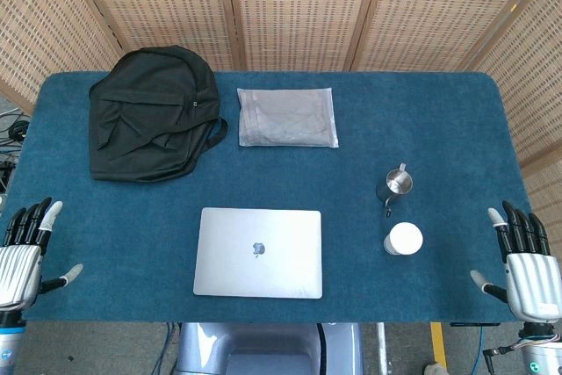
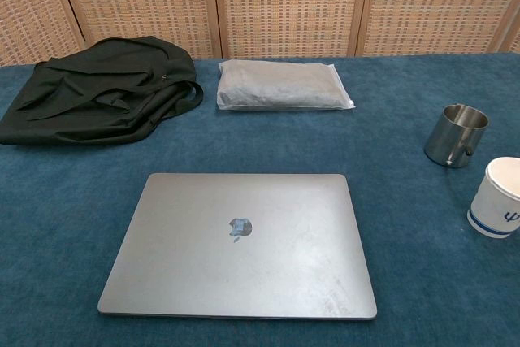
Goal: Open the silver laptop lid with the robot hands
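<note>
The silver laptop (image 1: 258, 252) lies flat with its lid down near the table's front edge; the chest view shows the laptop (image 2: 240, 241) filling the lower middle. My left hand (image 1: 23, 248) hovers at the table's front left corner, fingers spread, holding nothing. My right hand (image 1: 525, 259) sits at the front right corner, fingers also apart and empty. Both hands are far from the laptop and neither appears in the chest view.
A black backpack (image 1: 154, 113) lies at the back left, a grey plastic-wrapped packet (image 1: 287, 118) behind the laptop. A small steel cup (image 1: 395, 187) and a white paper cup (image 1: 403, 239) stand right of the laptop. The blue table cloth (image 1: 421, 120) covers the table.
</note>
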